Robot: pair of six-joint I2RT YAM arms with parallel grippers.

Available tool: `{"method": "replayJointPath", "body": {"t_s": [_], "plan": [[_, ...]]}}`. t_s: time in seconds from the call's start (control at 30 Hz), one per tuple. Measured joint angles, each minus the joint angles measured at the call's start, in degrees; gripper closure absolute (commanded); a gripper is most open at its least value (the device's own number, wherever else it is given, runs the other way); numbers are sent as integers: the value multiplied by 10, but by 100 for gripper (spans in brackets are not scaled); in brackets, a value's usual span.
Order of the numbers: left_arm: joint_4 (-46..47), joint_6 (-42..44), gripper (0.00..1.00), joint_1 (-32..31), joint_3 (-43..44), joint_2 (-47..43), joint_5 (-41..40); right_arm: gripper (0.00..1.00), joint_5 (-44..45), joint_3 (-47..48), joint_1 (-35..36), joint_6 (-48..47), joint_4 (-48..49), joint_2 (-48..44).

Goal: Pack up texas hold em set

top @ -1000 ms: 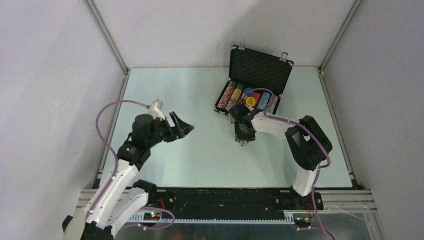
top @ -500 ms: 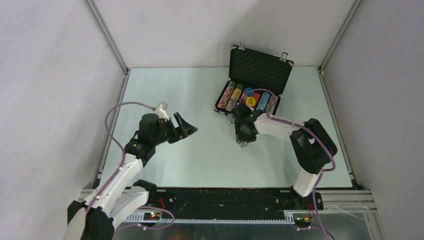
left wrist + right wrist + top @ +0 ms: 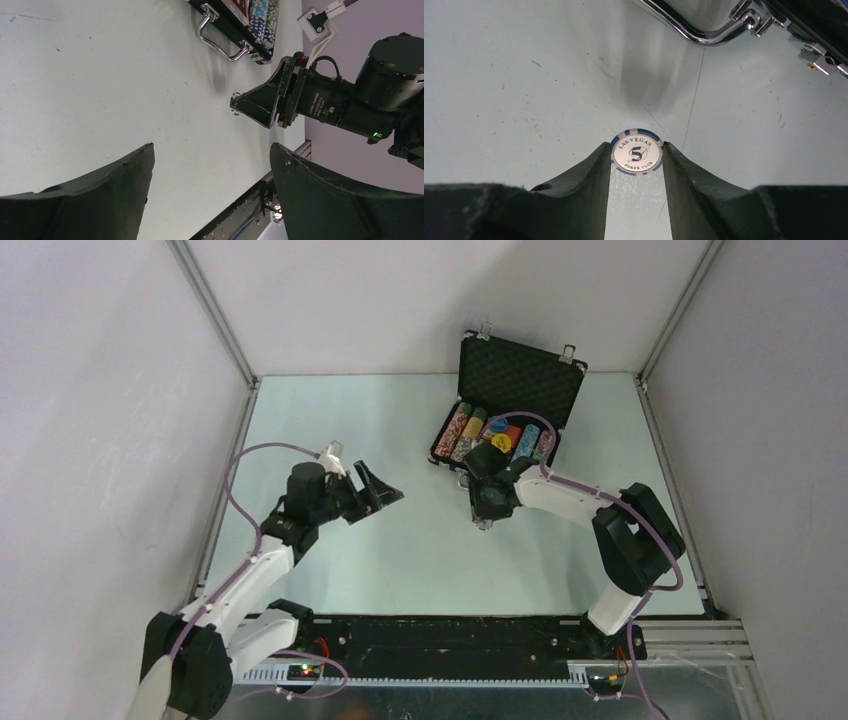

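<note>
— Where's the poker chip [image 3: 637, 153]?
— Pinched edgewise in the right gripper [image 3: 636, 146], just in front of the open briefcase [image 3: 520, 378].
— And the left gripper [image 3: 377, 490]?
— Spread wide, holding nothing, well left of the briefcase.

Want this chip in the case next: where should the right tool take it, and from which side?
By the rim, at two opposite edges, from straight above. The poker chip is face up, flat and thin, so only its edge offers purchase. The right tool stands so now, a finger against each side.
</note>
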Motion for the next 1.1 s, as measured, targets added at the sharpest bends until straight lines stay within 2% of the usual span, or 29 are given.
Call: {"method": "replayJointPath", "body": {"t_s": [0.3,0.77,1.1], "plan": [[69,-44,12,0,-9,57,37,55,-4,63,-1,-24,-17,0],[110,-70,13,-4,-9,103,60,55,12,133,-28,-43,-52,15],[120,-75,13,-6,-9,99,69,55,42,226,-110,-46,-73,74]]}}
